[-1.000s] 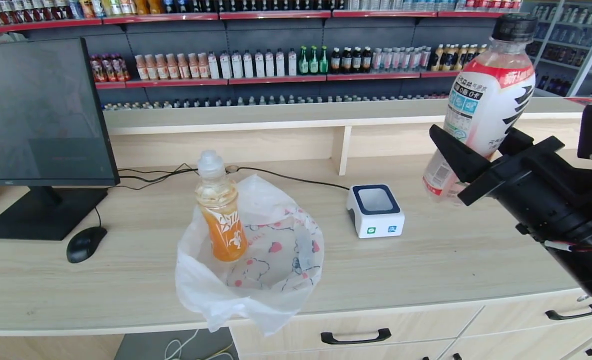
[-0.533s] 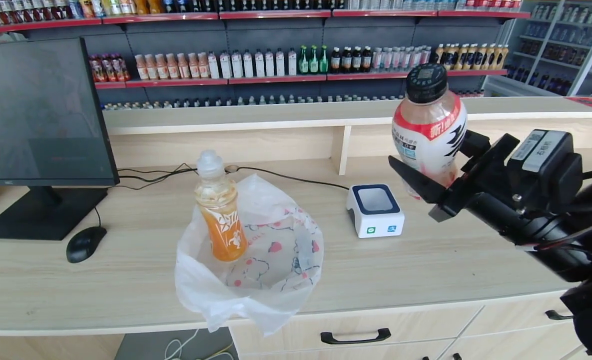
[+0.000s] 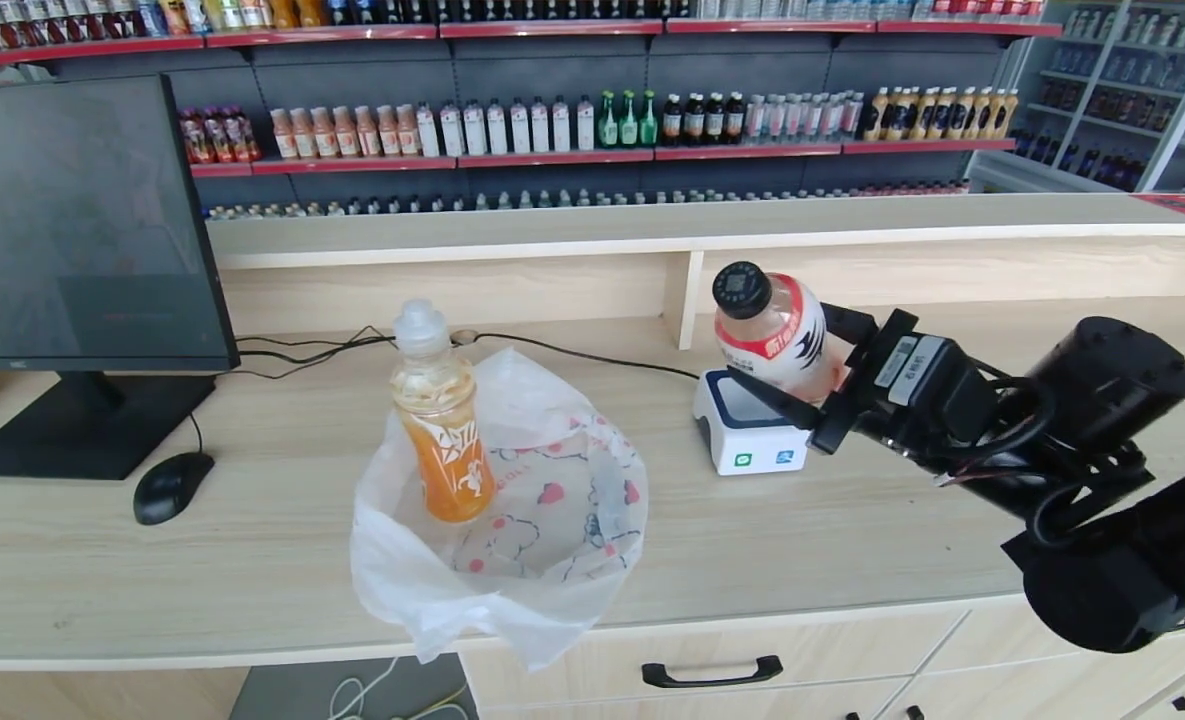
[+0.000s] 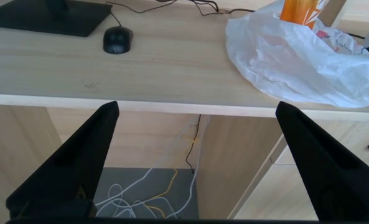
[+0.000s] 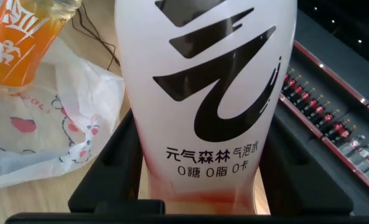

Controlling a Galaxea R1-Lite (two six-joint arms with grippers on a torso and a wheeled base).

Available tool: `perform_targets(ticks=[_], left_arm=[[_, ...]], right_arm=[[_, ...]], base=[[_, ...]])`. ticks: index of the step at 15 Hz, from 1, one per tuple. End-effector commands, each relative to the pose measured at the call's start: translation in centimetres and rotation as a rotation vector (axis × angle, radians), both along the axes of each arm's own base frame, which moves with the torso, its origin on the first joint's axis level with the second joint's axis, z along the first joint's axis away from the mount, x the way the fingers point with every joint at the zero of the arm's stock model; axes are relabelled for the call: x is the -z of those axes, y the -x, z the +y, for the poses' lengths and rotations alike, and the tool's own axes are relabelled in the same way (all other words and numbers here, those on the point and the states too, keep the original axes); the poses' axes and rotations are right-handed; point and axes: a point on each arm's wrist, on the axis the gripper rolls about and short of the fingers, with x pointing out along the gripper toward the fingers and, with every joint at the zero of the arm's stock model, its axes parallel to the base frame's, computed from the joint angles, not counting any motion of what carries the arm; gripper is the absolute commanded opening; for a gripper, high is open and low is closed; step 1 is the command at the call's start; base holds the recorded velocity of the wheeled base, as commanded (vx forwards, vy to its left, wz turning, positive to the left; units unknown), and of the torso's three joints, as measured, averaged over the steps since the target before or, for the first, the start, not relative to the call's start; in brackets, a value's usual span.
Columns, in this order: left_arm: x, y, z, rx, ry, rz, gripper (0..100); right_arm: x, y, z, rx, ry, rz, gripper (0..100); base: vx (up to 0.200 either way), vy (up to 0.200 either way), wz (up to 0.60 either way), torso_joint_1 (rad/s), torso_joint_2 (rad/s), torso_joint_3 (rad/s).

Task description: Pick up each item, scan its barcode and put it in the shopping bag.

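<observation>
My right gripper (image 3: 810, 362) is shut on a pale pink drink bottle (image 3: 774, 330) with a black cap, gripping its lower body. The bottle hangs tilted just above the white scanner (image 3: 752, 440), cap toward the left. In the right wrist view the bottle (image 5: 203, 93) stands between my right gripper's (image 5: 203, 193) black jaws. An orange juice bottle (image 3: 442, 430) stands upright in the white printed shopping bag (image 3: 542, 540), left of the scanner. My left gripper (image 4: 196, 162) hangs open and holds nothing, low in front of the counter's edge, with the bag (image 4: 296, 56) above it.
A dark monitor (image 3: 72, 230) and a black mouse (image 3: 172, 487) sit on the counter's left, with cables running behind the bag. A raised ledge with a divider (image 3: 687, 290) backs the counter. Drawer handles (image 3: 712, 675) line the front. Bare counter lies right of the scanner.
My right arm has swung left and down, carrying the pink bottle from high at the right to just over the scanner. The bag and orange bottle stayed put.
</observation>
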Motion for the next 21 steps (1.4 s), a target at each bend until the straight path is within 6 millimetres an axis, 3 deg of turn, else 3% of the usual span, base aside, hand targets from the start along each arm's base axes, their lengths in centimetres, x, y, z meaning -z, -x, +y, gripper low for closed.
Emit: perform_targets(ticks=[1, 8, 9, 11, 21], left_arm=[[0.0, 0.0, 0.0, 0.000, 0.001, -0.003, 100], [0.0, 0.0, 0.0, 0.000, -0.001, -0.004, 100], [0.0, 0.0, 0.0, 0.000, -0.002, -0.004, 100], [0.0, 0.0, 0.0, 0.000, -0.012, -0.003, 100], [-0.1, 0.0, 0.0, 0.000, -0.012, -0.006, 100]], right_arm=[[1.5, -2.1, -0.8, 0.009, 0.036, 0.002, 0], [3.2, -6.6, 0.6, -0.083, 0.058, -0.039, 0], [4.1, -7.1, 0.1, -0.070, 0.064, -0.018, 0], [3.7, -7.9, -1.1, -0.037, 0.059, -0.041, 0], [4.5, -9.3, -1.3, -0.048, 0.066, -0.045, 0]], base=[[0.000, 0.000, 0.00, 0.000, 0.00, 0.000], [0.000, 0.000, 0.00, 0.000, 0.00, 0.000], [0.000, 0.000, 0.00, 0.000, 0.00, 0.000], [0.000, 0.000, 0.00, 0.000, 0.00, 0.000], [0.000, 0.000, 0.00, 0.000, 0.00, 0.000]])
